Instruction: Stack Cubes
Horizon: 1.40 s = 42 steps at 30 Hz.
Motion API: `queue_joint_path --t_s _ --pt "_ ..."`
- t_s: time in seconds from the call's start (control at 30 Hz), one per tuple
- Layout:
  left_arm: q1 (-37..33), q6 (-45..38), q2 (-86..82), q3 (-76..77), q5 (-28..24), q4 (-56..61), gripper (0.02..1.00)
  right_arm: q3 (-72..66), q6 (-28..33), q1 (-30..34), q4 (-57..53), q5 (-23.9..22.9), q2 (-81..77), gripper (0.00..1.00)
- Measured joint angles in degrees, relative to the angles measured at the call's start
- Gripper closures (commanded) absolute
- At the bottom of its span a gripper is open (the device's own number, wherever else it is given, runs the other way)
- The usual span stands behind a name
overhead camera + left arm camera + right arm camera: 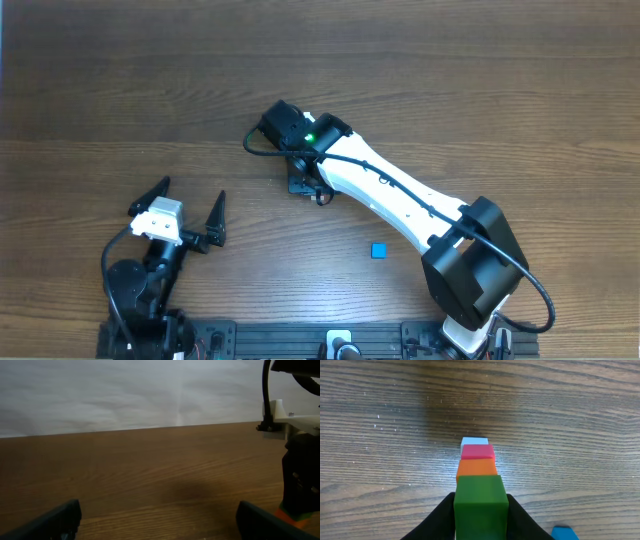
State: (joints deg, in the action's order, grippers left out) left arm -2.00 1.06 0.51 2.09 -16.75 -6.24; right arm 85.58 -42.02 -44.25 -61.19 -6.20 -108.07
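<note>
A stack of cubes stands on the wooden table (pixel 380 420): a pale cube (pixel 474 441) at the bottom, then a red cube (pixel 478 451), an orange cube (pixel 476 467) and a green cube (pixel 481 500) on top. My right gripper (pixel 481 512) is opening to let go of the green cube, a finger on each side. From above, the right gripper (pixel 305 183) hides the stack. A loose blue cube (pixel 378 250) lies nearer the right arm's base, and the blue cube (pixel 565 533) is apart from the stack. My left gripper (pixel 192 192) rests open near its base, holding nothing.
The left wrist view shows bare table (pixel 150 475), a pale wall behind it, and the right arm's gripper (pixel 300 485) with a bit of the orange cube (pixel 289 515) under it. The right arm (pixel 400 200) lies diagonally across the table's middle.
</note>
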Motion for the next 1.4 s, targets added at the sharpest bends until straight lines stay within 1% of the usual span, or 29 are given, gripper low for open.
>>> queue_joint_path --t_s 0.07,0.1,0.13,0.17,0.2,0.23,0.3,0.5,0.67,0.9,0.97,1.07,1.1,1.2,1.33,1.4 --pt "0.0 0.0 0.0 0.0 0.0 0.02 0.02 0.0 0.0 0.0 0.0 0.0 0.0 0.669" --pt "0.0 0.0 0.0 0.0 0.0 0.02 0.018 0.0 0.02 0.0 0.0 0.0 0.0 0.63" --pt "0.0 0.0 0.0 0.0 0.0 0.0 0.018 0.0 0.07 0.0 0.0 0.0 0.0 0.586" --pt "0.0 0.0 0.0 0.0 0.0 0.02 0.018 0.0 0.2 0.0 0.0 0.0 0.0 0.494" --pt "0.0 0.0 0.0 0.0 0.0 0.02 0.018 0.0 0.09 0.0 0.0 -0.02 0.0 0.321" --pt "0.0 0.0 0.0 0.0 0.0 0.0 0.02 0.0 0.31 0.0 -0.02 -0.04 0.0 0.02" --pt "0.0 0.0 0.0 0.0 0.0 0.0 0.018 0.0 -0.09 0.0 0.0 -0.02 0.0 0.007" --pt "0.0 0.0 0.0 0.0 0.0 0.0 0.02 0.0 0.22 0.0 0.17 0.0 0.0 0.009" --pt "0.0 0.0 0.0 0.0 0.0 0.0 0.018 -0.48 2.05 -0.09 -0.92 0.02 1.73 0.009" --pt "0.0 0.0 0.0 0.0 0.0 0.0 0.018 -1.92 3.67 -0.44 -12.13 -0.57 16.76 0.007" --pt "0.0 0.0 0.02 0.0 0.0 0.02 0.018 -6.47 3.32 -0.44 -12.94 -0.81 22.36 0.007" --pt "0.0 0.0 0.02 0.0 0.0 0.0 0.018 -15.17 1.49 -0.44 -11.39 -1.09 26.36 0.009" --pt "0.0 0.0 0.0 0.0 0.0 0.02 0.018 -20.96 0.55 -0.44 -10.47 -0.83 27.47 0.009" --pt "0.0 0.0 0.02 0.0 0.0 0.0 0.018 -29.05 -0.52 -0.44 -3.04 1.16 28.39 0.009" --pt "0.0 0.02 0.02 0.0 0.0 0.0 0.018 -38.56 -2.62 -0.44 3.58 3.23 28.52 0.007" --pt "0.0 0.0 0.02 0.0 0.0 0.0 0.018 -41.07 -3.19 -0.44 6.54 3.76 28.65 0.009"
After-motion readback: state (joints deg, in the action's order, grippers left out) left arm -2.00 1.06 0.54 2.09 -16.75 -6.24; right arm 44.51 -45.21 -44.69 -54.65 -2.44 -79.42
